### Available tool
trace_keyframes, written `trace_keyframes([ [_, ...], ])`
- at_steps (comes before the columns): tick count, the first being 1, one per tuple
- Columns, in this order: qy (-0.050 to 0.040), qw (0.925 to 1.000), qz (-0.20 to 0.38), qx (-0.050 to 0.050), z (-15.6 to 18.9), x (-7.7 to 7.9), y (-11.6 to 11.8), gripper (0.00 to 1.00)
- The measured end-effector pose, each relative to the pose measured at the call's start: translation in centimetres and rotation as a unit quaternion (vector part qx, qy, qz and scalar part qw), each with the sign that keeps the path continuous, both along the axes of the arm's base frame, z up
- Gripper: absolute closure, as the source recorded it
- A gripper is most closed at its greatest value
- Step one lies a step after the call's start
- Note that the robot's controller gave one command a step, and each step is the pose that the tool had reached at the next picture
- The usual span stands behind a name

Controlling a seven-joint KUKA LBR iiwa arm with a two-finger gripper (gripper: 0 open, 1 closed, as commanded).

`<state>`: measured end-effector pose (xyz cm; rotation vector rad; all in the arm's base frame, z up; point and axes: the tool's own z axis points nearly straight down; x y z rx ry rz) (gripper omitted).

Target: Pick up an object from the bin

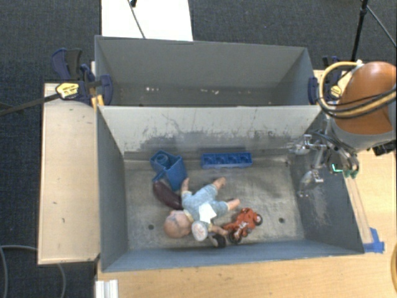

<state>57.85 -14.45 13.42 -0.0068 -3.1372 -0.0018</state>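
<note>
Our gripper (pixel 312 166) sits at three o'clock, by the bin (pixel 335 222) wall; open or closed, we cannot tell. The doll (pixel 195 211) lies at six, orange toy (pixel 243 222) just beside it. We fear it scrapes that wall or closes on bare floor.

Blue brick (pixel 226 160), grey bin (pixel 115 185)
</note>
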Motion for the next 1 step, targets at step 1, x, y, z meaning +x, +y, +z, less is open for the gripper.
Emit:
trace_keyframes([
  [1,-0.0040,1.0000,0.002,-0.001,0.45,0.22,0.05,0.00],
])
